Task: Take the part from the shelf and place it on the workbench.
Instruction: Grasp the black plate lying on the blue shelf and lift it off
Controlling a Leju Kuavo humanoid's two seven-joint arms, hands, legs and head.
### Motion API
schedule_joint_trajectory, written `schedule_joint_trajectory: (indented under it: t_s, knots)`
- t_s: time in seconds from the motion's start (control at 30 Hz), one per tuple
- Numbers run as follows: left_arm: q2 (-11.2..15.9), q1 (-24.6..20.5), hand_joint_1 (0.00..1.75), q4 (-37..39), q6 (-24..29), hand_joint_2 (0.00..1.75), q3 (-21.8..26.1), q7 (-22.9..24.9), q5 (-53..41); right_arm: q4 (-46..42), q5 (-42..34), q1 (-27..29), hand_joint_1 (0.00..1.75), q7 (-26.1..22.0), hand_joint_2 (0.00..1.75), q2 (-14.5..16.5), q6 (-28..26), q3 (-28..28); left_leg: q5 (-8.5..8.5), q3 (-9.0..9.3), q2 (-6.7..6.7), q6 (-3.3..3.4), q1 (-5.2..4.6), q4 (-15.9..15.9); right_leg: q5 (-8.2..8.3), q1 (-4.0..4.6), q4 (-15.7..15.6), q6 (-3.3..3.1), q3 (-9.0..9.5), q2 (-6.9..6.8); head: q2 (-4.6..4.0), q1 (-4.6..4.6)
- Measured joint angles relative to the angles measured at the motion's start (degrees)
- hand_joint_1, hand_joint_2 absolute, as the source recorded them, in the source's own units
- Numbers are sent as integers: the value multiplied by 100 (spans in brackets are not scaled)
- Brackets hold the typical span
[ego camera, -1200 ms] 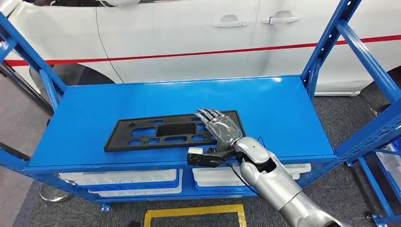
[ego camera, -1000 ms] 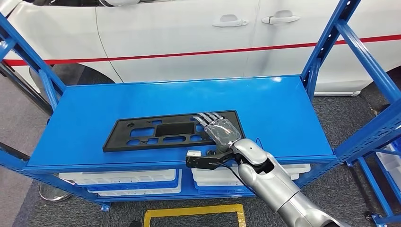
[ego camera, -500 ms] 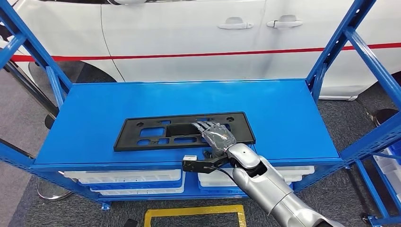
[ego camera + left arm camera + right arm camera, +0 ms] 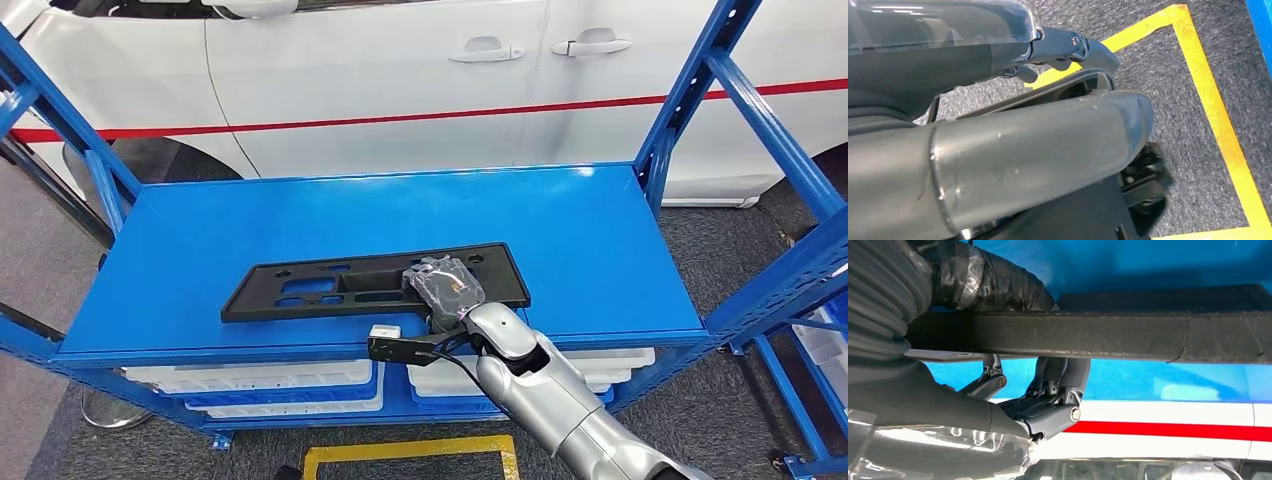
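In the head view, a flat black rectangular plastic part with cut-out openings (image 4: 370, 279) is seen lying on the blue metal shelf board (image 4: 250, 215), near its front edge, with bare blue surface left open behind it and at both sides. The right hand (image 4: 443, 287) is laid over the part's right end, with its fingers curled down on it. No readable writing is seen on the part. In the right wrist view, the part's edge (image 4: 1108, 335) is gripped between the thumb and the dark fingers (image 4: 1058, 400). In the left wrist view, the left hand (image 4: 998, 145) is seen above grey carpet with a yellow floor line (image 4: 1220, 125); whether it is spread or closed cannot be told.
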Motion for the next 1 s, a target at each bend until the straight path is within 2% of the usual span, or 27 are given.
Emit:
schedule_joint_trajectory:
  t_s: [0.07, 0.13, 0.23, 0.3, 0.4, 0.43, 0.47, 0.5, 0.53, 0.6, 0.67, 0.73, 0.8, 0.83, 0.9, 0.93, 0.97, 1.0]
  knots:
    - [0, -8, 0, 0, 5, 0, -1, -1, 2, 0, 3, 2, 175, 5, 175, 15, -16, -23, 334, 380, -1, 37, -5, -744, -1, 6, 0, 11, 10, 7, 0, 1]
    - [1, -19, 0, 0, 14, 0, -2, -3, 7, 1, 16, 10, 175, 21, 175, 25, -37, -46, 448, 608, -5, 89, -35, -1213, 10, 15, -8, 61, 5, 15, 0, 1]
    - [2, -11, 0, 0, 31, 0, -2, -5, 9, 1, 57, 39, 175, 41, 175, 38, -57, -60, 481, 639, -6, 183, -55, -1342, 38, 5, -49, 167, 2, 19, 0, 1]
    - [-3, -12, 0, 0, 42, 0, -2, -10, 15, -4, 58, 66, 175, 52, 175, 49, -114, -81, 552, 680, 7, 259, -39, -1457, -109, 4, 129, 213, -79, 14, 0, 3]
    - [-7, -2, 0, 0, 66, 0, -1, -46, 69, -110, -148, 248, 175, -45, 175, 59, -376, -188, 577, 689, 19, 327, -50, -1502, -615, 1, 1072, 238, -514, 14, 0, 5]
    - [-7, 15, 0, 0, 79, 0, 0, -76, 98, -212, -277, 349, 175, -130, 175, 58, -501, -251, 570, 690, 18, 331, -54, -1495, -685, -1, 1322, 245, -632, 13, 0, 5]
    - [-7, 35, 0, 0, 95, 0, 1, -114, 129, -356, -417, 453, 175, -226, 175, 58, -617, -321, 558, 695, 18, 331, -55, -1486, -644, -6, 1383, 252, -661, 11, 0, 5]
    - [-7, 53, 0, 0, 108, 0, 2, -159, 155, -541, -556, 556, 175, -316, 175, 57, -699, -391, 541, 702, 17, 323, -53, -1468, -503, -11, 1232, 255, -586, 8, 0, 6]
    - [-7, 65, 0, 0, 120, 0, 3, -201, 174, -748, -680, 659, 175, -391, 175, 55, -750, -457, 516, 708, 15, 310, -50, -1440, -302, -18, 910, 254, -426, 4, 0, 5]
    - [-7, 71, 0, 0, 136, 87, 4, -261, 195, -1142, -839, 835, 175, -482, 175, 46, -762, -558, 451, 681, 7, 263, -63, -1346, -50, -21, 261, 229, -114, 0, 0, 4]
    - [-5, 69, 0, 0, 145, 175, 4, -287, 198, -1433, -899, 956, 175, -516, 175, 27, -740, -626, 413, 633, -1, 210, -81, -1275, -32, -4, 35, 189, -32, 6, 0, 3]
    - [-3, 71, 0, 0, 153, 175, 4, -306, 199, -1653, -940, 1024, 175, -539, 175, -1, -724, -691, 399, 610, -1, 166, -78, -1259, -20, 0, 20, 135, -46, 10, 0, 4]
    - [1, 72, 0, 0, 161, 175, 4, -339, 198, -1865, -1028, 1044, 175, -585, 175, -32, -698, -749, 270, 538, 3, 109, -62, -1088, -2, -23, -9, 76, -34, 6, 0, 1]
    - [2, 70, 0, 0, 164, 175, 4, -369, 203, -1980, -1094, 1043, 175, -607, 175, -46, -682, -777, 130, 430, 4, 77, -49, -847, 4, -35, -21, 54, -26, 1, 0, -1]
    - [2, 69, 0, 0, 161, 175, 4, -442, 220, -2200, -1250, 1035, 175, -643, 175, -81, -659, -850, -196, 88, 6, 23, -19, -120, 2, -31, -22, 31, -24, -5, 0, -1]
    - [2, 73, 0, 0, 154, 175, 4, -479, 228, -2296, -1329, 1033, 175, -652, 175, -104, -653, -894, -285, -77, 6, 9, -6, 195, 1, -27, -21, 30, -23, -7, 0, -1]
    - [2, 78, 0, 0, 144, 175, 4, -510, 234, -2378, -1405, 1033, 175, -663, 175, -129, -646, -939, -270, -167, 6, 5, 1, 337, -2, -25, -20, 28, -20, -6, 0, -1]
    - [2, 83, 0, 0, 128, 175, 4, -551, 241, -2455, -1488, 1035, 175, -683, 175, -153, -646, -981, -148, -155, 6, 11, 4, 263, -5, -23, -19, 29, -14, -2, 0, -1]
